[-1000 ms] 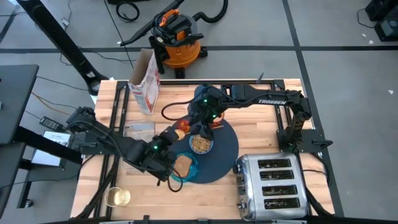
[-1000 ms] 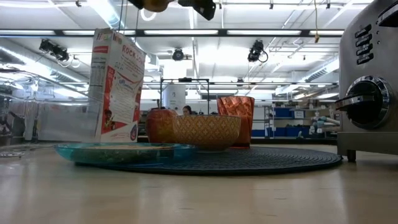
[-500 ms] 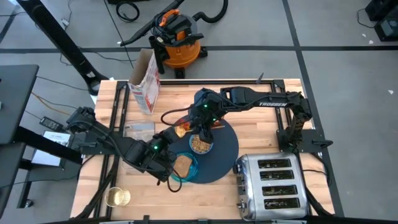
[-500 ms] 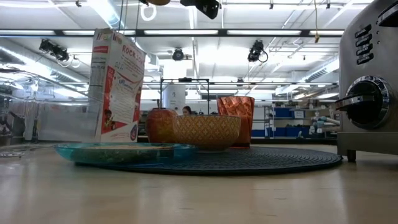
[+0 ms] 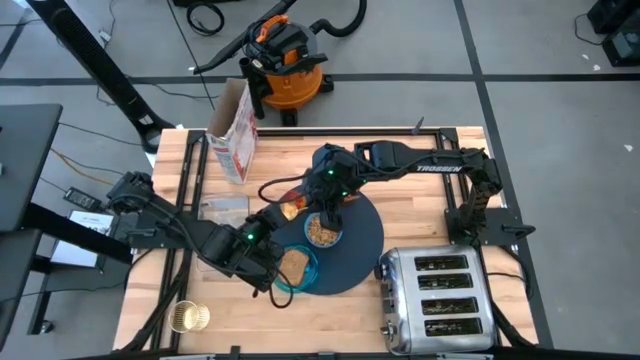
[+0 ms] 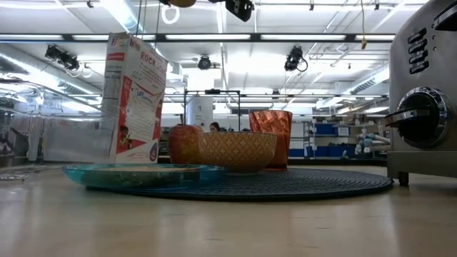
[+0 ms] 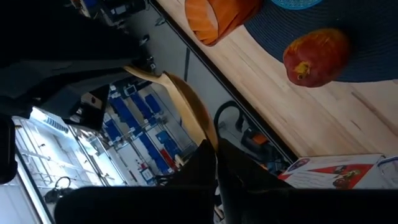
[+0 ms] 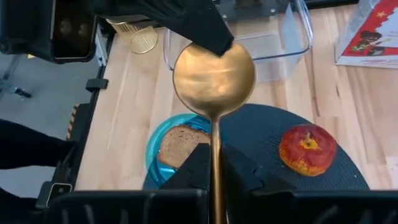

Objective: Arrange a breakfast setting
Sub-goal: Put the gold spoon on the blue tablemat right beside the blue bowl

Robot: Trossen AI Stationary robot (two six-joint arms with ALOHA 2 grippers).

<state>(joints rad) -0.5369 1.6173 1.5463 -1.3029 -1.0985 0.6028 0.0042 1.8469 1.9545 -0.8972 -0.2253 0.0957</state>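
Note:
A gold spoon point(image 8: 214, 78) hangs high over the table between my two grippers, and both are shut on it. My left gripper point(image 7: 216, 152) has the bowl end; my right gripper point(image 8: 216, 160) has the handle. In the high view they meet over the left part of the dark round mat point(image 5: 365, 240). On the mat rest a small bowl point(image 5: 322, 232) of cereal, an orange cup point(image 6: 270, 137) and, at its edge, a red apple point(image 8: 306, 149). A teal dish point(image 8: 163, 149) with toast point(image 8: 180, 143) overlaps the mat's near left edge. My left gripper pinches the tip of the spoon's bowl point(image 7: 200, 130) between its two fingers, which show as a dark wedge point(image 8: 202, 28) in the right wrist view. The spoon is lifted clear of the table. My right gripper has the spoon's handle point(image 8: 216, 146) between its two fingers, which lie along it. The bowl reaches out past the fingertips toward the table's left side, its hollow face turned to the right wrist camera.
A cereal box point(image 5: 232, 135) stands at the far left, with a clear container point(image 5: 225, 210) nearer. A silver toaster point(image 5: 440, 300) fills the near right corner. A small gold jar point(image 5: 188, 318) sits at the near left. Bare wood lies along the near edge.
My right arm's forearm has shifted slightly toward the table's near edge while its gripper stays above the bowl by the spoon. The spoon stays high over the table, and the dishes, cup and apple have not moved.

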